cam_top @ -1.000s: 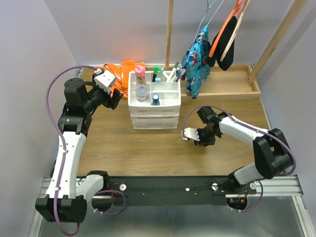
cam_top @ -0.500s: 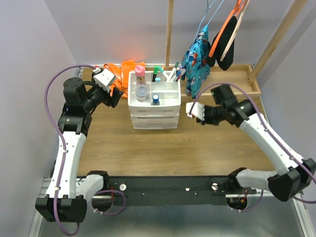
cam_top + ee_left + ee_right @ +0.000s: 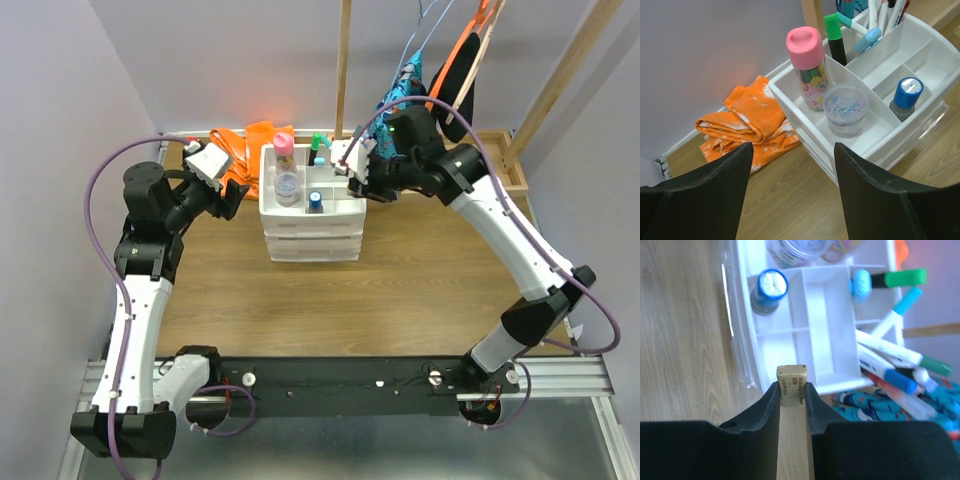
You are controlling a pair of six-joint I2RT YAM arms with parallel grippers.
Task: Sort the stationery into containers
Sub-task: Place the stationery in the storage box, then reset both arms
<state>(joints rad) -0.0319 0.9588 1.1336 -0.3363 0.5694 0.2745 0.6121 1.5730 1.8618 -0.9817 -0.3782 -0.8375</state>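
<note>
The white drawer unit (image 3: pixel 312 236) stands at mid-table, its top tray (image 3: pixel 747 345) split into compartments. In them are a pink-capped tube (image 3: pixel 807 64), a clear round jar (image 3: pixel 845 107) of paper clips, a blue-capped item (image 3: pixel 769 286), a green highlighter (image 3: pixel 834 38) and several white markers (image 3: pixel 888 359). My right gripper (image 3: pixel 791 388) hovers over the tray's right edge, shut on a tan block (image 3: pixel 791 381) whose end sticks out past the fingertips. In the top view it is at the unit's right side (image 3: pixel 358 170). My left gripper (image 3: pixel 792 150) is open and holds nothing, just left of the unit (image 3: pixel 230 198).
A crumpled orange cloth (image 3: pixel 747 118) lies behind and left of the unit against the wall. A wooden frame tray (image 3: pixel 478 166) sits at the back right, with patterned fabric (image 3: pixel 402 95) hanging from a wooden rack over it.
My right arm rose from the table's middle right and swung back-left to the tray's right edge, carrying the tan block. The left arm barely shifted.
</note>
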